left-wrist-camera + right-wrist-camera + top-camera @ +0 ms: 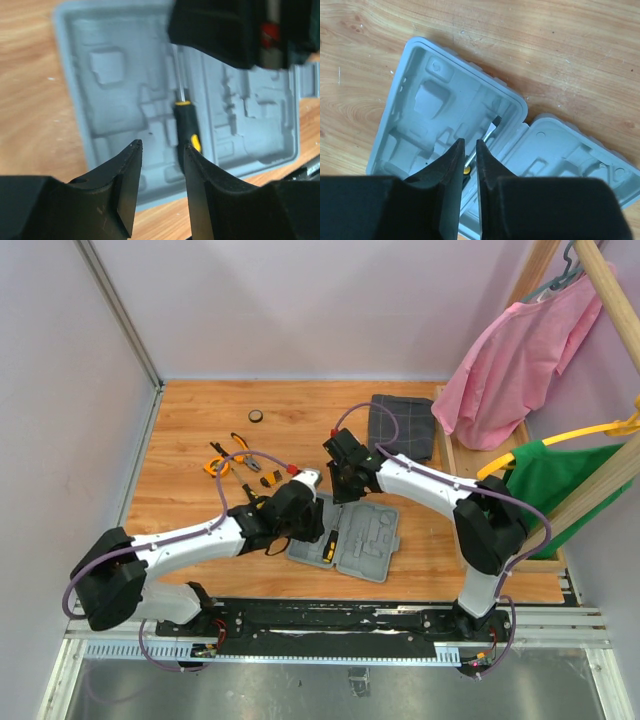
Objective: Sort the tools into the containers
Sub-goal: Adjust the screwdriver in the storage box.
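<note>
My left gripper (162, 145) hangs released, jaws apart and clasping nothing, above the open grey tool case (115, 105) on the wooden table (25, 110). The black-and-yellow screwdriver (187, 125) lies in 1 of the case's moulded compartments, its handle just past my left fingertips. My right gripper (469, 141) hovers over the shaft, jaws a narrow slit apart; I cannot tell whether they pinch it.

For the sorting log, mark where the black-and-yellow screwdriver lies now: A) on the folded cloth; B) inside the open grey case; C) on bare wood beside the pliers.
B: the screwdriver rests in a moulded recess of the open grey case, as both wrist views show.
</note>
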`<state>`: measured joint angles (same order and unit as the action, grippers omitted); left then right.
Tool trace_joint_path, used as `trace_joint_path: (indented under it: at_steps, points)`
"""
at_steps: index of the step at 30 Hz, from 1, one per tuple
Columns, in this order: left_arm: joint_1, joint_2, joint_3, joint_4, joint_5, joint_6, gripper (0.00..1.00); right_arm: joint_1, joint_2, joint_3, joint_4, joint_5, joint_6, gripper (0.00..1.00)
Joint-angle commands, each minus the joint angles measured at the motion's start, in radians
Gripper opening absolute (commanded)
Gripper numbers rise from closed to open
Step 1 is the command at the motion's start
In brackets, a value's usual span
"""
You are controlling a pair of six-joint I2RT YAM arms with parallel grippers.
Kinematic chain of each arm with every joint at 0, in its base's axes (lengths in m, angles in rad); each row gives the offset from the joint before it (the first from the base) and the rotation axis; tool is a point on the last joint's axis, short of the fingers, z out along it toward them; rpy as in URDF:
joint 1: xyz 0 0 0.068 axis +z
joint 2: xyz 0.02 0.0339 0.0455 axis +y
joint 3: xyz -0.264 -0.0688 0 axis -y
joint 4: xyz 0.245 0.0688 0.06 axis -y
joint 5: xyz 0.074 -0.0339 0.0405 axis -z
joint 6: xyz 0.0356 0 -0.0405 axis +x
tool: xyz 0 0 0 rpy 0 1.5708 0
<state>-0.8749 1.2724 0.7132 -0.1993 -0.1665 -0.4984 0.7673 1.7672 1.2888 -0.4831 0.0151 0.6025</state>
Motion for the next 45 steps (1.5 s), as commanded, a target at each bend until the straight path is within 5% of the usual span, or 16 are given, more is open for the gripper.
trace_joint_path:
  at_steps: [1,25,45]
  points:
    - [-0.074,0.060,-0.003,0.076,0.022,-0.063,0.43,-0.012,0.047,0.058,-0.102,-0.004,0.051,0.15]
    - [-0.107,0.195,0.002,0.175,0.038,-0.068,0.36,-0.020,0.152,0.124,-0.145,0.047,0.075,0.09]
    - [-0.107,0.239,0.090,0.104,0.029,-0.045,0.36,-0.030,0.194,0.103,-0.157,0.026,0.063,0.05]
